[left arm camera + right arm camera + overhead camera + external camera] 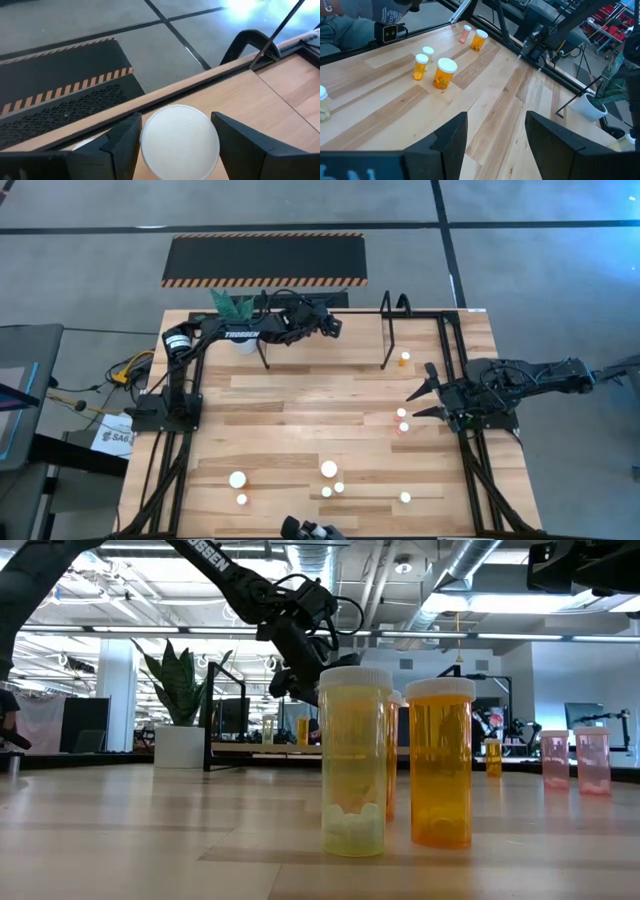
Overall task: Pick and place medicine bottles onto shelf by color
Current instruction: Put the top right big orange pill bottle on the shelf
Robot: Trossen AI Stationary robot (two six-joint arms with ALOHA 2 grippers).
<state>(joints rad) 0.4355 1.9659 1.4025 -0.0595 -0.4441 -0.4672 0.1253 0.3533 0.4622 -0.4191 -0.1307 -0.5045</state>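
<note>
The step in hand is placement. The left claw point(333, 326) hangs over the back of the shelf point(330, 360), its fingers set either side of a white-capped bottle point(180, 141); it appears to grip that bottle, whose colour cannot be told from the wrist view. The next move, in my judgement, calls for lowering it upright onto the shelf board beside its own colour, then parting the fingers cleanly. One orange bottle point(404, 359) stands on the worktop just past the shelf's right end, near the black hoop upright point(392, 330).

The right claw point(428, 401) waits open and empty over the worktop point(300, 440), just beside two pink bottles point(402, 420). More bottles stand scattered near the front edge point(328, 470). A potted plant point(235, 315) stands close to the left arm, and the hoop uprights bound the drop zone; both warrant care. A striped mat point(265, 260) lies beyond the worktop.
</note>
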